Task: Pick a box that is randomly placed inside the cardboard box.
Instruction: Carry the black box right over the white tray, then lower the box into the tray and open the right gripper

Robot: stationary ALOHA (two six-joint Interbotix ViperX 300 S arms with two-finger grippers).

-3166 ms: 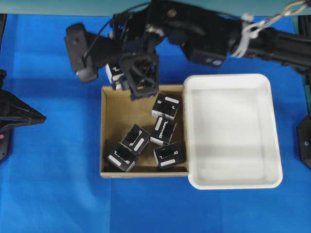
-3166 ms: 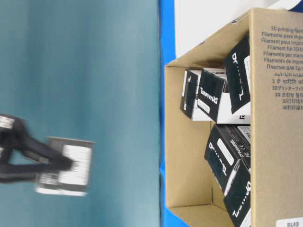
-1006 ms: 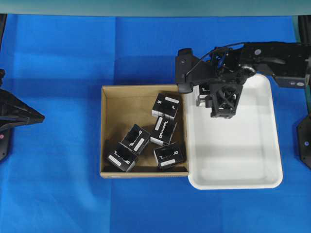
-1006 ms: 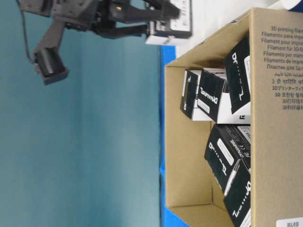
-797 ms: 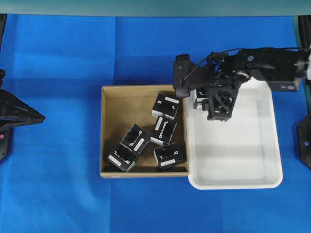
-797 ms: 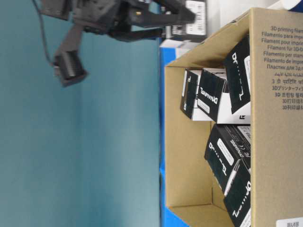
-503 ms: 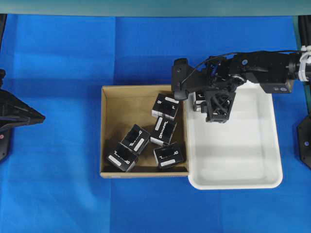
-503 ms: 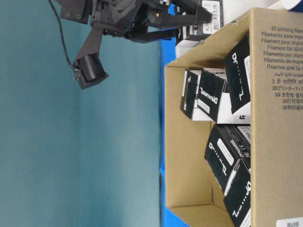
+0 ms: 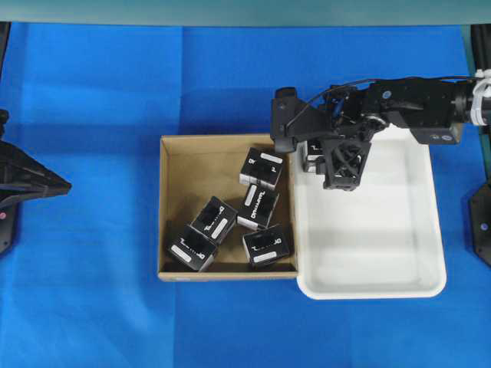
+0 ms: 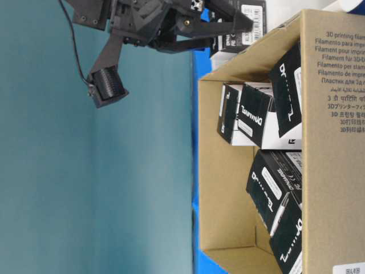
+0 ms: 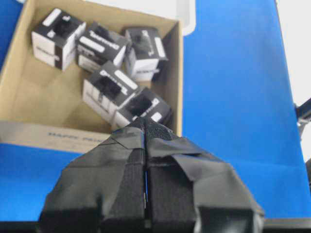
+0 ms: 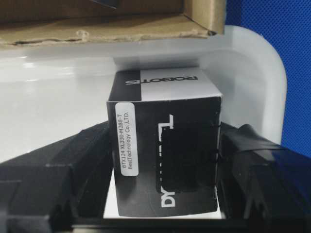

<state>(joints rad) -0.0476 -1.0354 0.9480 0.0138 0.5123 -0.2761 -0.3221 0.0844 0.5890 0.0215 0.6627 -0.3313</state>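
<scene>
My right gripper [image 9: 316,157] is shut on a black box [image 12: 165,145] with a white label, gripped by its two sides between the fingers [image 12: 257,160]. It holds the box low in the far left corner of the white tray [image 9: 368,230], beside the cardboard box [image 9: 180,161]. The held box also shows in the table-level view [image 10: 251,23]. Several like black boxes [image 9: 257,205] lie in the cardboard box. My left gripper [image 11: 145,128] is shut and empty, off to the left [image 9: 65,184], short of the cardboard box [image 11: 39,97].
The white tray [image 12: 58,92] holds only the gripped box. The cardboard wall [image 12: 97,24] stands right along the left side of the tray rim. Blue cloth [image 9: 92,307] covers the table around both containers.
My right gripper has carried the box from over the cardboard box's far left corner to the white tray and lowered it into the tray's far left corner. The left arm has not moved.
</scene>
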